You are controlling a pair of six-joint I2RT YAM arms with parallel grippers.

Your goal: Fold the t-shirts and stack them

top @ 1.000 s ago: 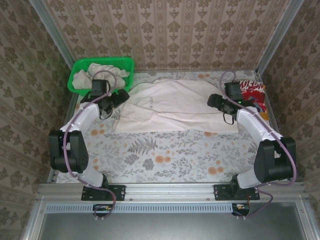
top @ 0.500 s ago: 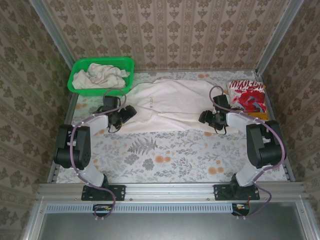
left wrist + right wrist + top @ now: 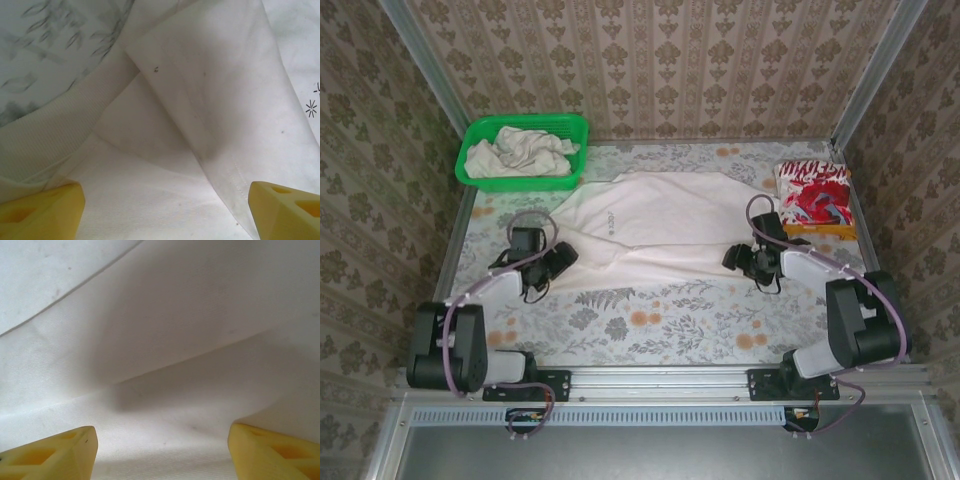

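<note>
An off-white t-shirt (image 3: 655, 220) with a small dark chest print (image 3: 607, 224) lies spread across the middle of the table. My left gripper (image 3: 563, 258) is low over its near-left corner and stands open. The yellow fingertips (image 3: 45, 210) are wide apart with flat cloth and a folded hem (image 3: 200, 100) between them. At the shirt's near-right edge my right gripper (image 3: 732, 258) is also open, smooth fabric (image 3: 165, 365) lying between its fingertips (image 3: 50, 452). A folded red-and-white t-shirt (image 3: 812, 190) sits at the far right. Another off-white t-shirt (image 3: 515, 152) lies crumpled in the basket.
The green mesh basket (image 3: 572, 128) stands at the far left corner. The floral tablecloth (image 3: 650, 320) is bare between the shirt and the arm bases. Metal frame posts and patterned walls close in the left, right and far sides.
Both grippers have moved down and toward the near edge. The spread shirt has shifted nearer with them, and its near edge now hangs lower at both corners.
</note>
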